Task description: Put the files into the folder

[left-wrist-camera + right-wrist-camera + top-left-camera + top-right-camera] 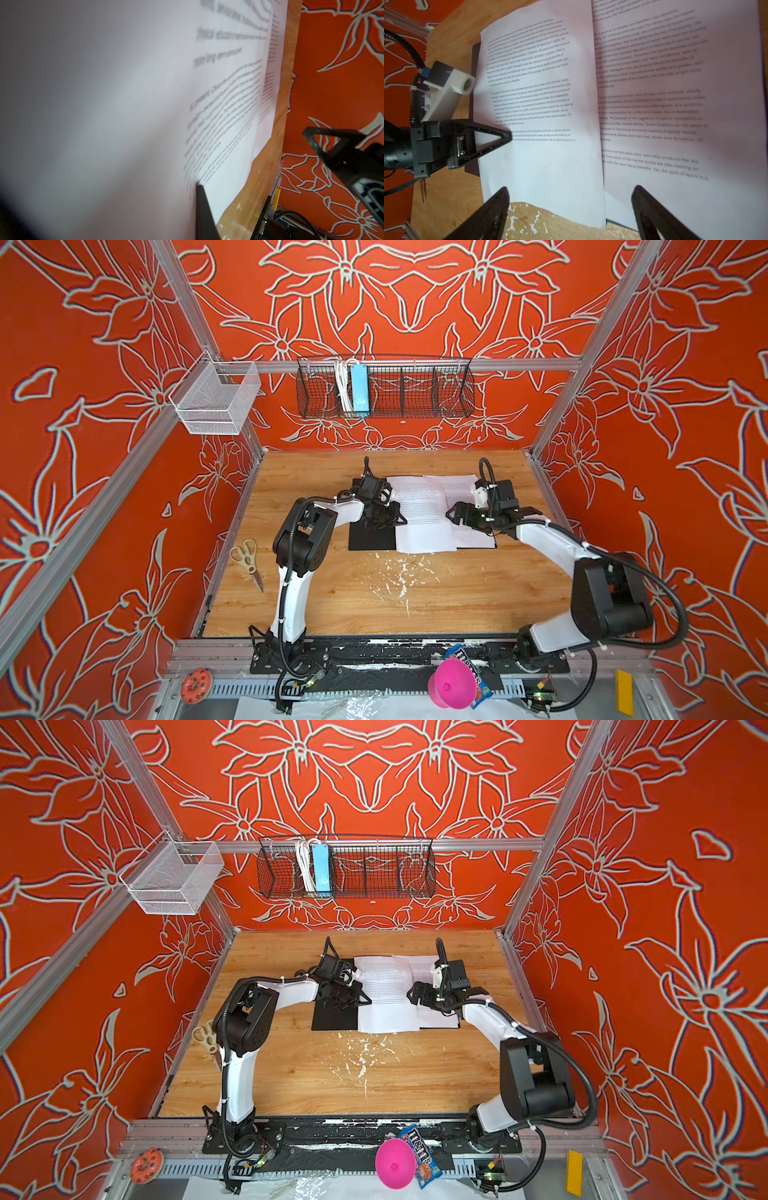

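The left gripper (508, 136) has its jaws closed to a point. The tip lies on the left-hand sheet of the files (419, 522), close to that sheet's left edge, but it is not clear whether paper is nipped between the tips or only pressed beneath them. The right gripper (571, 197) is spread wide with nothing between its fingers. In the right wrist view those fingers frame the seam where the left and right sheets meet. Only that view brings the print into focus: one paragraph begins "At present, China", and a dark strip of the folder (475, 62) shows beside the left sheet. The left wrist view shows blurred white paper close to the lens and one black finger (202, 209) against it. Both top views show the whole layout: the folder lies open and flat, black inside up, on the far middle of the wooden table (332, 593). About its left third is bare and the rest is almost covered by paper. The open folder spreads from left to right. The sheets lie side by side on it, their long axes running from near to far. The heads of the text point toward the back wall (415, 302), and the right sheet is turned slightly askew. The left sheet overhangs the folder's near edge a little.
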